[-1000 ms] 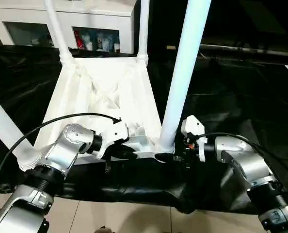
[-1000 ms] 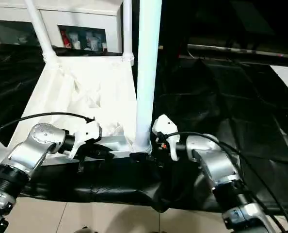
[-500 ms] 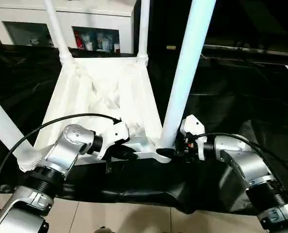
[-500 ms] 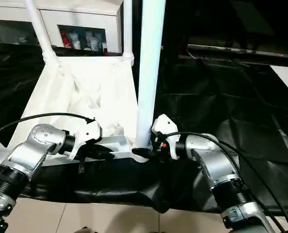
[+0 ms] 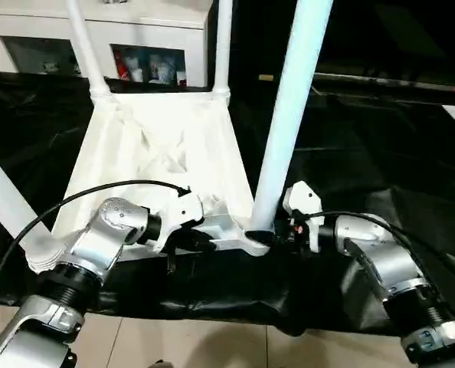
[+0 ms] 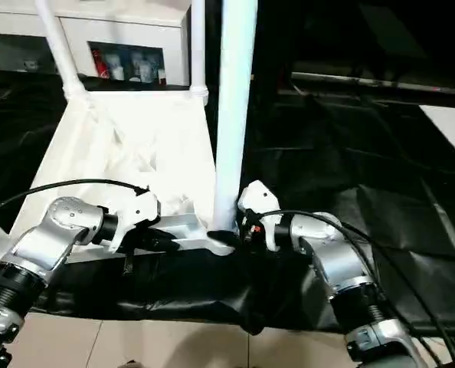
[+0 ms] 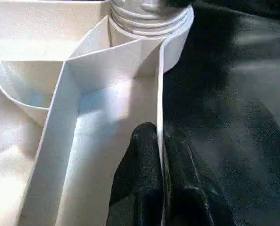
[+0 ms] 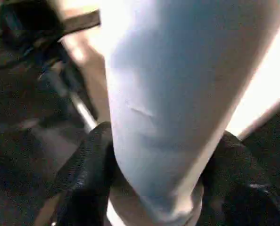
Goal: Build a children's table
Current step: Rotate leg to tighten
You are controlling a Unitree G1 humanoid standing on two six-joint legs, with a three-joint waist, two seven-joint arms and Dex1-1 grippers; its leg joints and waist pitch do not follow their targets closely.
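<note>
My left gripper [image 7: 161,188] has its two black fingers [image 7: 137,179] clenched on the thin near rim wall of the white plastic rectangular table top [image 5: 158,146], which lies ribbed underside up on the black-sheeted worktop [image 5: 365,153]. My right gripper [image 8: 154,174] has its fingers [image 8: 90,165] on either side of the base of the near right white tapered tube leg [image 5: 289,115], touching it; I judge this a grasp around the leg.

Step in hand, by my reading: seating that leg in the rounded corner socket [image 7: 152,21] while the left steadies the top. The next move calls for a firm hold low on the leg, kept upright, and a push or twist home without shifting the top.

Count: one table top; four legs, all standing in corner sockets, namely two far, one near left [image 5: 5,199], one near right. Two grippers. One white glass-door cabinet [image 5: 97,38] behind.
</note>
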